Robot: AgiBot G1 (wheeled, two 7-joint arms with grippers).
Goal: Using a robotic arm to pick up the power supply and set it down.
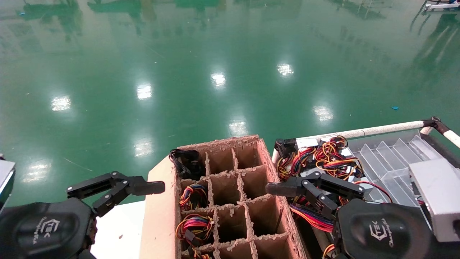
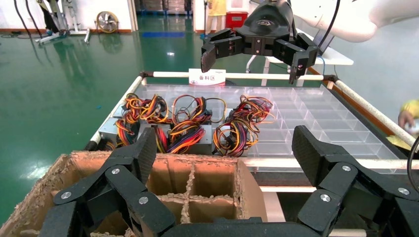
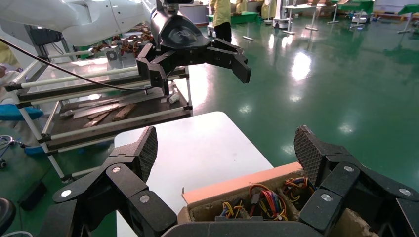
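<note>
Silver-grey power supplies [image 1: 325,158] with red, yellow and orange wire bundles lie at the left end of a clear tray [image 1: 388,162]; the left wrist view shows three bundles [image 2: 190,129] side by side. My right gripper [image 1: 276,189] hovers open just above them, next to the right wall of the cardboard divider box [image 1: 233,194], with nothing between its fingers [image 3: 225,148]. My left gripper [image 1: 151,187] hangs open and empty [image 2: 225,148] left of the box. More wire bundles [image 1: 194,196] fill the box's left cells [image 3: 269,200].
A white tube rail [image 1: 377,129] frames the tray, which has many empty clear compartments [image 2: 316,118]. A white table [image 1: 122,226] lies under the box on the left. A grey-white box [image 1: 435,194] sits on my right wrist. A metal rack [image 3: 113,113] stands beyond the table.
</note>
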